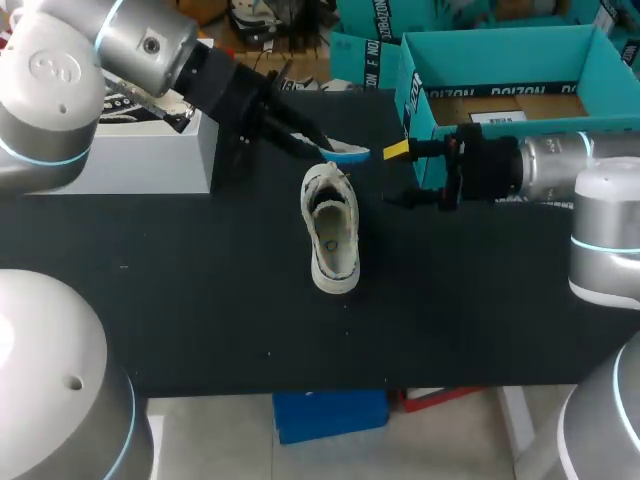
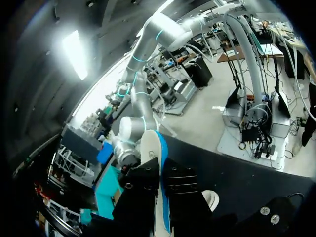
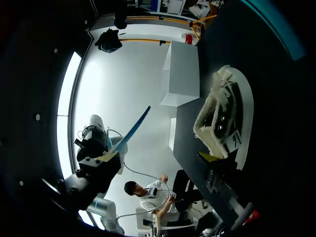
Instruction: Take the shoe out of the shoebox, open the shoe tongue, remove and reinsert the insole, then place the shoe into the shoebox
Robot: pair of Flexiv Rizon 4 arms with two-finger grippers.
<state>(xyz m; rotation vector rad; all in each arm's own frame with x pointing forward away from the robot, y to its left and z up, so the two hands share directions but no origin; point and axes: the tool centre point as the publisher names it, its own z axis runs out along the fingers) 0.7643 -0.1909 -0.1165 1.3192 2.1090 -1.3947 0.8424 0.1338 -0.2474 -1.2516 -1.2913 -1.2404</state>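
White cloth shoe (image 1: 332, 240) (frayed edges) on matt black table (image 1: 200, 300).

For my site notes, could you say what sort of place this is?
Probably a robotics lab bench: left arm and right arm over a black table with a white shoe and teal shoebox.

We count one white low-top lace-up shoe (image 1: 331, 232) and one thin flexible insole (image 1: 347, 153), white on top with a blue underside. We count one open teal cardboard shoebox (image 1: 500, 45), one open white shoebox and one black-topped table (image 1: 200, 300). Of our own silver round-jointed arms we count two, the left arm (image 1: 130, 45) and the right arm (image 1: 560, 165). Each ends in one black two-fingered gripper with yellow tips, the left gripper (image 1: 318, 147) and the right gripper (image 1: 402, 176), so two grippers.
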